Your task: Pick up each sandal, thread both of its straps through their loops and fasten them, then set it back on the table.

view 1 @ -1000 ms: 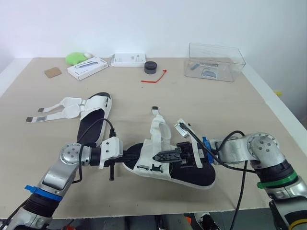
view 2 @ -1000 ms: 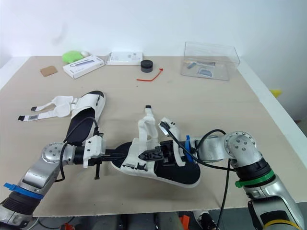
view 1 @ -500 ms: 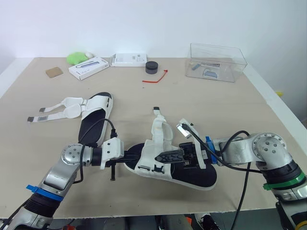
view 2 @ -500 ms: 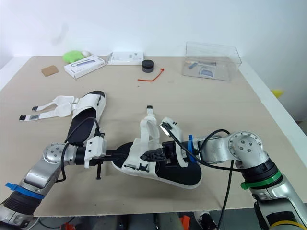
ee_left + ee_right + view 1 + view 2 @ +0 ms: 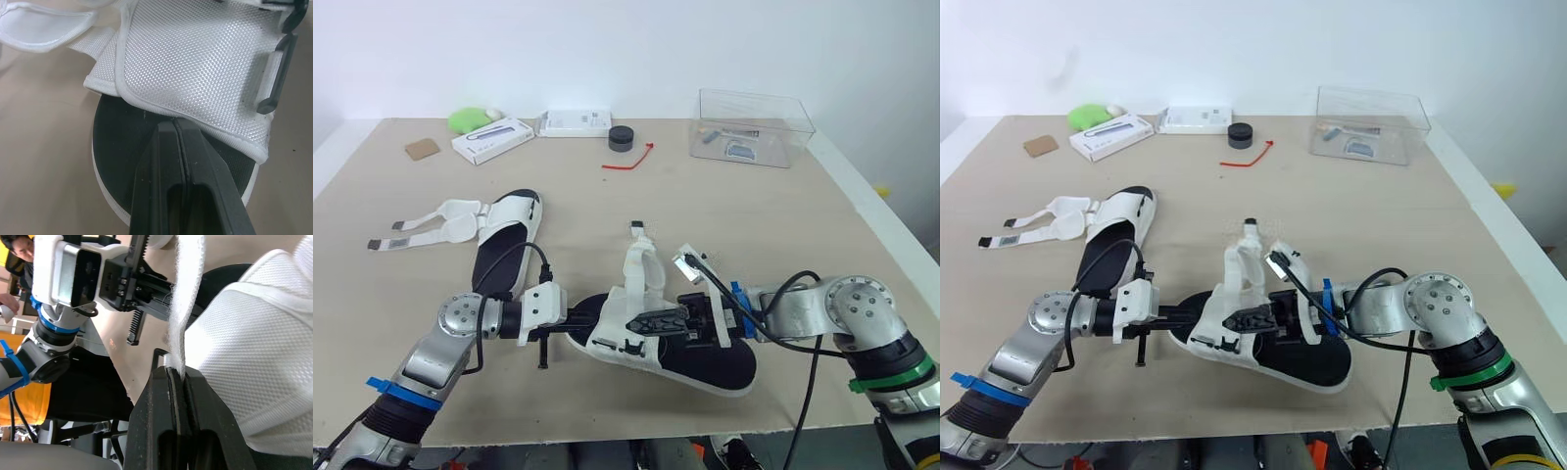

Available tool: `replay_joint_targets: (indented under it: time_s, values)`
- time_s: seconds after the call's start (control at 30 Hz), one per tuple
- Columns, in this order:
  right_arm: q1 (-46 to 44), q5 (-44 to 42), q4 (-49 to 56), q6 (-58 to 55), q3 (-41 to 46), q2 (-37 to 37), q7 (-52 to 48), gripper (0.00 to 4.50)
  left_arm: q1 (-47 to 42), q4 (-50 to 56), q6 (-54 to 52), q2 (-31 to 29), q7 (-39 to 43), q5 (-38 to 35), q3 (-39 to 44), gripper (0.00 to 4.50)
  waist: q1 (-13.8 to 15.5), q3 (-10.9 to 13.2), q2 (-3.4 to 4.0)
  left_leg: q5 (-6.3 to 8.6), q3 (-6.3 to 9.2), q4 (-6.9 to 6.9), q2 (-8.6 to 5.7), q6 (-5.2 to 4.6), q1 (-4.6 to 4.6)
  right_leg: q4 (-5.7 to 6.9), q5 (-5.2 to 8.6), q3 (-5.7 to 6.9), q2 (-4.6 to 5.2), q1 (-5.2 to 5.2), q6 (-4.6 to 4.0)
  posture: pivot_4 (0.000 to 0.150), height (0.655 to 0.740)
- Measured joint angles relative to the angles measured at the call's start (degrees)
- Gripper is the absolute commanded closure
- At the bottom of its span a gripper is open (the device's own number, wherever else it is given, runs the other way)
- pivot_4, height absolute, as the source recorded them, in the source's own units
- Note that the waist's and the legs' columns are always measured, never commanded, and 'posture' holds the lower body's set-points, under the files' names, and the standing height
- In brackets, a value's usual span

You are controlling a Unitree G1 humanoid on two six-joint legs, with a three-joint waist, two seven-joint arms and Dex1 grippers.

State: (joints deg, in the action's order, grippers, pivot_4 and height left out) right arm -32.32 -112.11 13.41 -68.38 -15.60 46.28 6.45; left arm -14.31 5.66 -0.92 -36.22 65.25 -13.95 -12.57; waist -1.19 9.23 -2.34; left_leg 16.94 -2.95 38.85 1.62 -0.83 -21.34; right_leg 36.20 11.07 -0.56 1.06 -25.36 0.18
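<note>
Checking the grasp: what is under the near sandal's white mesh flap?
The sandal's black footbed shows below the flap, with the left claw shut at the flap's edge. Whatever lies farther in is covered by the flap.

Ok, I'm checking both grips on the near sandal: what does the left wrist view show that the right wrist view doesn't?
Left wrist view: left fingers shut at the mesh upper's hem, over the black sole, with a black loop nearby. Right wrist view: right fingers shut on a white strap, the left arm beyond. Both: the sandal's mesh upper.
</note>
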Motion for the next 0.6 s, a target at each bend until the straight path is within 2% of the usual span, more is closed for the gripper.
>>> replay_joint_targets:
  time_s: [0.3, 0.6]
  values:
    - [-0.60, 0.00, 3.68, 1.15, -0.35, 0.07, 1.71, 4.44, 0.00, -0.08, 0.54, 0.00, -0.02, 0.38, -0.02, 4.50, -0.01, -0.03, 0.02, 0.00, -0.01, 0.00, 0.00, 0.00, 0.03, 0.00, 0.00, -0.01, 0.00, 0.00, 0.00, 0.150, 0.7400]
    - [-1.93, 0.00, 6.83, 2.81, -2.60, 3.32, 1.29, 4.44, -0.08, -0.03, 0.83, 0.00, -0.10, 0.38, -0.33, 4.50, 0.00, -0.06, 0.03, 0.00, -0.02, 0.00, -0.02, 0.00, 0.05, -0.01, 0.00, 0.00, 0.03, 0.00, 0.01, 0.150, 0.7400]
